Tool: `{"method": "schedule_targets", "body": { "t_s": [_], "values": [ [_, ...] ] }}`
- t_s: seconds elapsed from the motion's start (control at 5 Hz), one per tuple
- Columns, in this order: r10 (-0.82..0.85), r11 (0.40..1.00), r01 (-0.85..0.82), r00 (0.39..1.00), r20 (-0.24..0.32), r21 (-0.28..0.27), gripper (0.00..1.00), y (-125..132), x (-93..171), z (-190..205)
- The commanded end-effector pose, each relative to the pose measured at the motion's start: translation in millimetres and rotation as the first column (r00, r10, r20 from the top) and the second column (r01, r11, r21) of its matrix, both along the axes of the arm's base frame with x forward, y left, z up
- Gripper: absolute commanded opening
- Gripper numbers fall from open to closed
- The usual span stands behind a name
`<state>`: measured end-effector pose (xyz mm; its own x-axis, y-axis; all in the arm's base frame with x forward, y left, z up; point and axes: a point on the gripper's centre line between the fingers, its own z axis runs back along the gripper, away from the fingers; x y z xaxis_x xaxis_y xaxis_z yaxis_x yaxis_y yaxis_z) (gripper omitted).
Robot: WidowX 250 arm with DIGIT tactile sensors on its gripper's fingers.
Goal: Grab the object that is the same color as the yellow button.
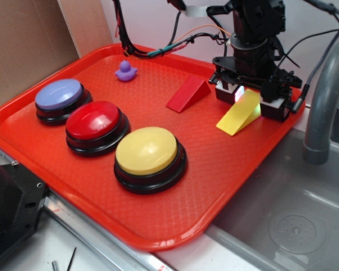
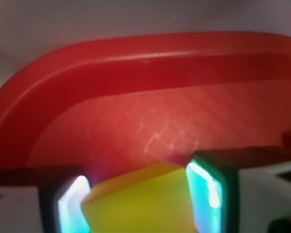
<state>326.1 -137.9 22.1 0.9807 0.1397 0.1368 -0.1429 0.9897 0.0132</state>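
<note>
The yellow wedge (image 1: 239,114) lies near the far right corner of the red tray (image 1: 158,226), its thin end pointing toward the front and its tall end tucked under the end effector (image 1: 250,100), which has its tips down at tray level. In the wrist view the wedge (image 2: 140,204) sits between the two lit fingers (image 2: 206,187), one on each side of the tall end, and they appear to be touching or nearly touching its flanks; whether they already press on it cannot be told for sure, though the gap looks narrow, about the width of the block. The step in hand seems to be the closing of the grasp on the right item, the one that matches the yellow button (image 1: 150,153) at the front of the tray. The red wedge (image 1: 187,94) lies just to the left, apart from the fingers. The next move likely calls for a firm squeeze, then a straight lift, since the smooth sloped block could slip out if the hold is loose.
</note>
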Motion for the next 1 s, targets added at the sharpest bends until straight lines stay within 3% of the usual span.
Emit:
{"method": "schedule_targets", "body": {
  "t_s": [0.0,0.2,0.4,0.6,0.8],
  "values": [
    [0.085,0.993,-0.088,0.996,-0.041,-0.083,0.00,22,-9,69],
    [0.124,0.982,-0.135,0.988,-0.089,-0.131,0.00,45,-22,117],
    [0.170,0.969,-0.182,0.982,-0.084,-0.169,0.00,67,-37,165],
    [0.221,0.959,-0.215,0.975,0.015,-0.186,0.00,77,-55,206],
    [0.253,0.954,-0.237,0.965,0.069,-0.186,0.00,81,-65,218]
  ]
}}
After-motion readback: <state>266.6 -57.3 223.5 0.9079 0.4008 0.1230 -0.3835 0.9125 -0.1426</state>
